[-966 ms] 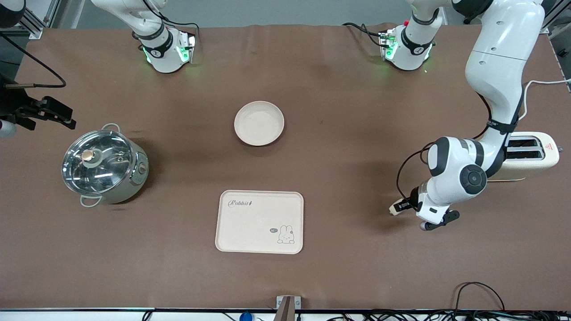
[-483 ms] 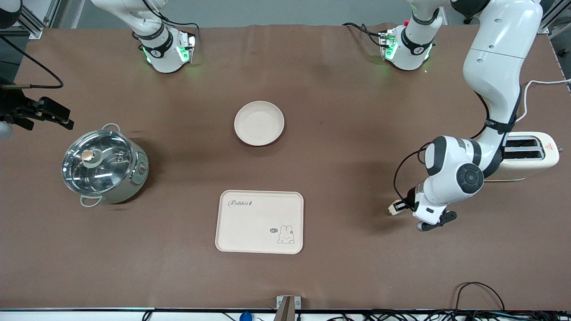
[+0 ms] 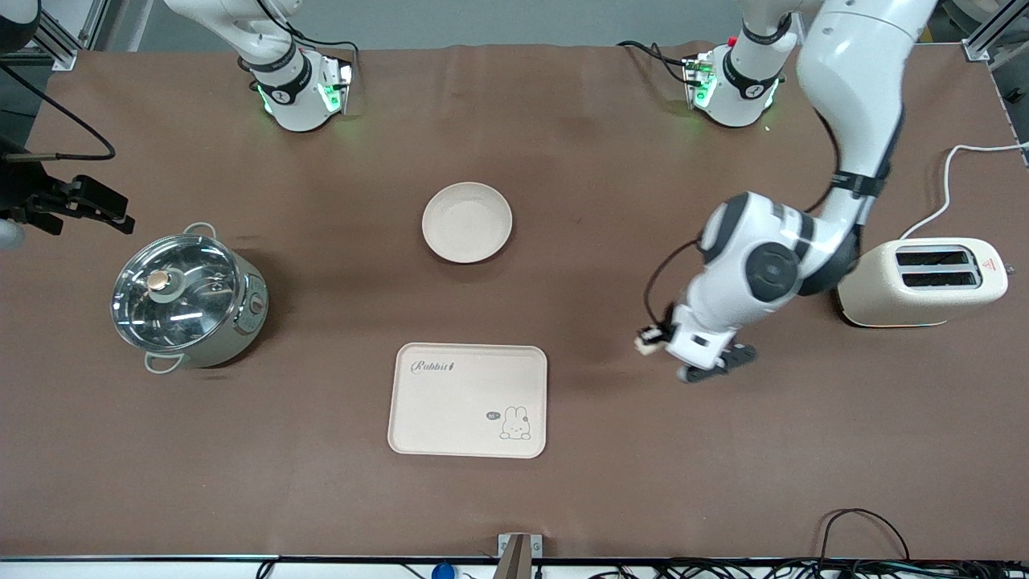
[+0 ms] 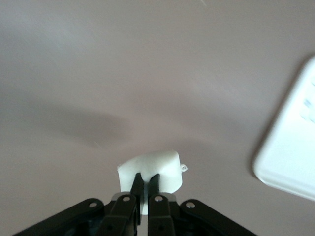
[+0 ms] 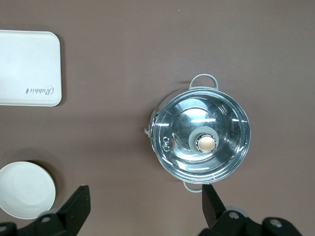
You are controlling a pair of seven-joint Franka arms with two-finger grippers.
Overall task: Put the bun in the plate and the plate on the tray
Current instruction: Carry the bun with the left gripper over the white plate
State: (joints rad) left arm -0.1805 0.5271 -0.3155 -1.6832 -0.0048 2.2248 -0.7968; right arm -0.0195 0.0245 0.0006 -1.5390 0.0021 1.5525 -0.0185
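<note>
The small cream-white bun (image 4: 156, 170) hangs in my left gripper (image 4: 146, 183), whose fingers are shut on it. In the front view that gripper (image 3: 655, 338) is over bare table between the tray and the toaster, with the bun (image 3: 645, 343) at its tip. The round cream plate (image 3: 467, 222) lies empty mid-table, farther from the front camera than the rectangular "Rabbit" tray (image 3: 467, 400), which is also empty. A corner of the tray (image 4: 290, 157) shows in the left wrist view. My right gripper (image 5: 145, 206) waits open and empty, high over the right arm's end of the table (image 3: 119, 215).
A steel pot with a glass lid (image 3: 185, 299) stands toward the right arm's end, also seen from above as the pot (image 5: 199, 135). A cream toaster (image 3: 924, 281) with a white cord sits toward the left arm's end. Cables lie along the front edge.
My left gripper closed on the bun beside the toaster, then lifted and carried it toward the round plate. The toaster is now uncovered. The right arm has hardly moved.
</note>
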